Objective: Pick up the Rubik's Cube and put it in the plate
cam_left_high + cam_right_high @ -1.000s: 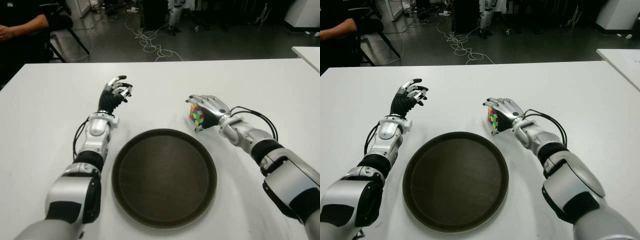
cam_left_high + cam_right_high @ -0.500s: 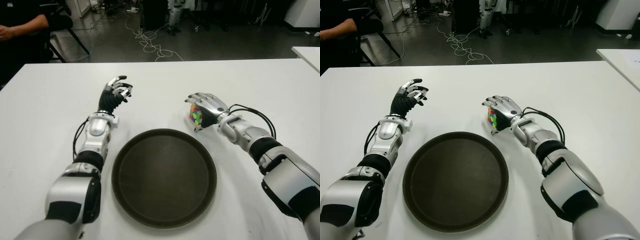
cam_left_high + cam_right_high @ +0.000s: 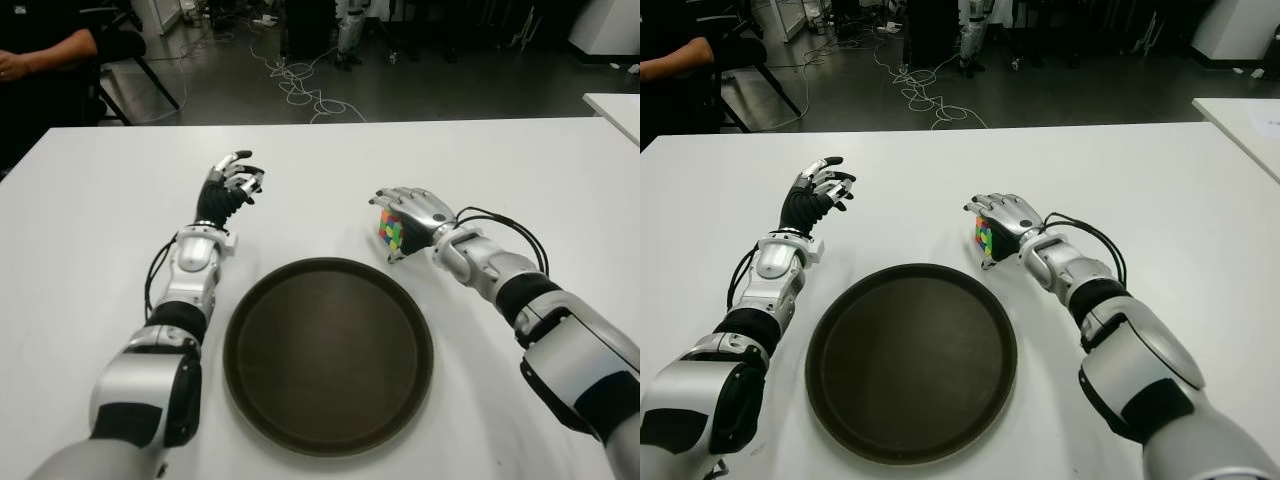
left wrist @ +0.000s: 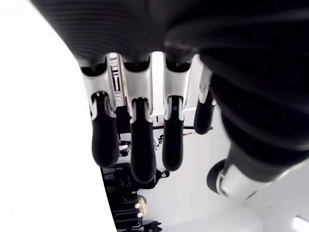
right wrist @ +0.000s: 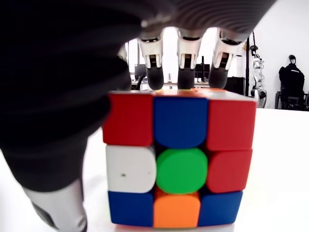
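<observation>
Right wrist view showed the right hand (image 3: 420, 212) curled over the Rubik's Cube (image 5: 179, 159), fingertips (image 5: 185, 79) on its top edge. Cube sat on the white surface (image 3: 90, 250), just beyond the plate's (image 3: 328, 352) far-right rim. Left hand (image 3: 228, 185), far-left of plate, fingers relaxed, held nothing.

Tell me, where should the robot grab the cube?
Best across two opposite flat faces, coming from above. The cube sits square on the table, just beyond the plate, so its flat sides give the fingers even surfaces. The right hand is already over it, fingers on the far top edge and thumb beside the cube. The left hand shows open, left of the plate.
</observation>
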{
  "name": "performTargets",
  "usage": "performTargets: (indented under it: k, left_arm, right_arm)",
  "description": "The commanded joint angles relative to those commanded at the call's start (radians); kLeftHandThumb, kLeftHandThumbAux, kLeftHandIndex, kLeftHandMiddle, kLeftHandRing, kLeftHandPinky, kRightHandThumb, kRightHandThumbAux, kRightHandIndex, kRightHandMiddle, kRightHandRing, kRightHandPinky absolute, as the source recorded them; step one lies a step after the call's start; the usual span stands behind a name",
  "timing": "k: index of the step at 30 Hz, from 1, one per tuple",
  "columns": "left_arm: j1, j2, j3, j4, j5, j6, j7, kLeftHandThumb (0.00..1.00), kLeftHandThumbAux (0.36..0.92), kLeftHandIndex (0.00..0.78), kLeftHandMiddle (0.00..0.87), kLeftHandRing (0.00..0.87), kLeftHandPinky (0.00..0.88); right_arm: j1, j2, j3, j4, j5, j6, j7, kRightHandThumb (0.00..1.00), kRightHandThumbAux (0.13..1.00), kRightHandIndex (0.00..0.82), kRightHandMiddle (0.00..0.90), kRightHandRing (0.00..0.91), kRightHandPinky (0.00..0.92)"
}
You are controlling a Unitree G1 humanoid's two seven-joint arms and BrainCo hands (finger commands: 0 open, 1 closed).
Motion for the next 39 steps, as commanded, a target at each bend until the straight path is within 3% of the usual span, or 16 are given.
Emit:
performTargets:
  k: [12, 17, 27, 39]
  left_arm:
    - [0.005, 0.002, 0.003, -0.006, -0.004, -0.001, -0.006, 0.256, 0.672, 0.227, 0.399, 0.481, 0.54]
    - [0.008, 0.001, 0.005, -0.01, -0.006, -0.003, -0.001, 0.262, 0.686, 0.232, 0.412, 0.49, 0.544]
    - [0.012, 0.006, 0.007, -0.015, -0.011, 0.002, -0.012, 0.259, 0.676, 0.222, 0.387, 0.478, 0.539]
    - [0.016, 0.006, 0.003, -0.018, -0.007, -0.002, 0.002, 0.284, 0.683, 0.233, 0.403, 0.481, 0.536]
  right_arm:
    - [-0.003, -0.006, -0.067, 0.014, 0.062, -0.042, 0.064, 0.0, 0.722, 0.076, 0.147, 0.156, 0.132]
    - [-0.009, -0.027, -0.107, 0.005, 0.1, -0.073, 0.092, 0.0, 0.723, 0.077, 0.16, 0.164, 0.123]
    - [-0.01, -0.039, -0.132, 0.002, 0.112, -0.086, 0.117, 0.0, 0.715, 0.065, 0.15, 0.143, 0.081]
    - [-0.011, -0.058, -0.14, -0.008, 0.104, -0.093, 0.116, 0.0, 0.686, 0.073, 0.157, 0.153, 0.1]
